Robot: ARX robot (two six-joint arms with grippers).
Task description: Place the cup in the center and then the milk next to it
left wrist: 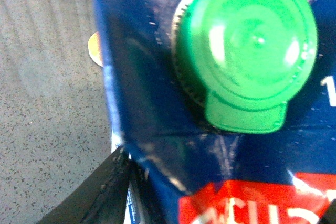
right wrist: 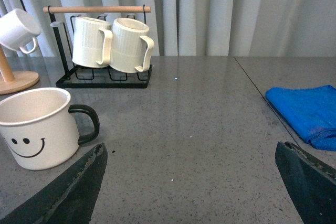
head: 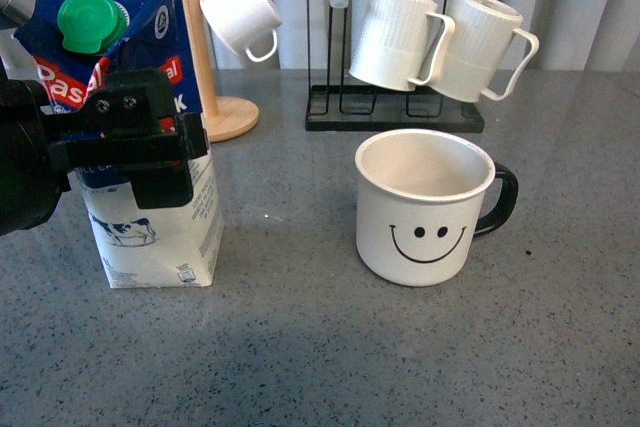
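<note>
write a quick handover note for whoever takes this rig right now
Left end effector: shut on the milk, gripping around its middle.
Right end effector: open, holding nothing, out of the front view.
Cup: upright on the table near the middle, handle toward the robot's right, nothing touching it.
Milk: upright, to the left of the cup with a clear gap. Its base looks level with the table, but I cannot tell if it rests there.
Done: the cup looks placed.
Left: probably bring the milk in beside the cup, set it down and release.
</note>
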